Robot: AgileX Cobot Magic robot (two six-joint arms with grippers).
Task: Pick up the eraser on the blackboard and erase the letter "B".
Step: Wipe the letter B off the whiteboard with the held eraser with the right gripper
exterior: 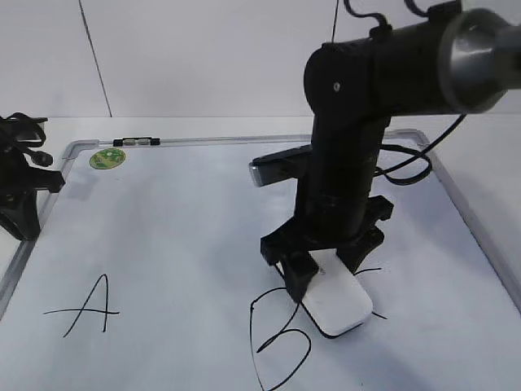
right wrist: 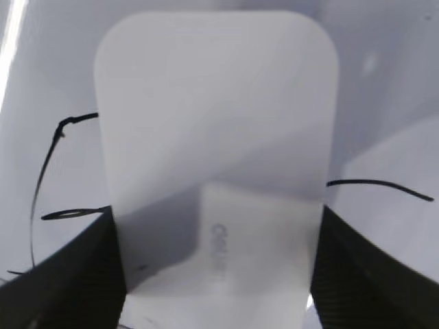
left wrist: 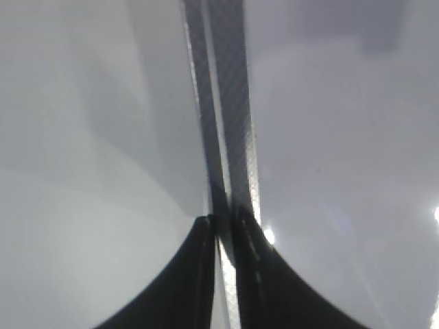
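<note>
The white eraser [exterior: 343,308] lies flat on the blackboard [exterior: 179,228], over the upper right part of the letter "B" [exterior: 281,346]. My right gripper [exterior: 326,275] is shut on the eraser, one finger on each long side. In the right wrist view the eraser [right wrist: 216,123] fills the space between the fingers [right wrist: 216,229], and thin black strokes of the "B" [right wrist: 44,171] show at its left and right. My left gripper [left wrist: 219,223] is shut and empty, right over the board's grey frame [left wrist: 230,103]. It rests at the board's left edge [exterior: 24,216].
The letter "A" [exterior: 85,308] is drawn at the front left of the board. A round green sticker [exterior: 107,158] and a small marker clip [exterior: 137,141] sit at the far left corner. The right arm rises over the middle of the board.
</note>
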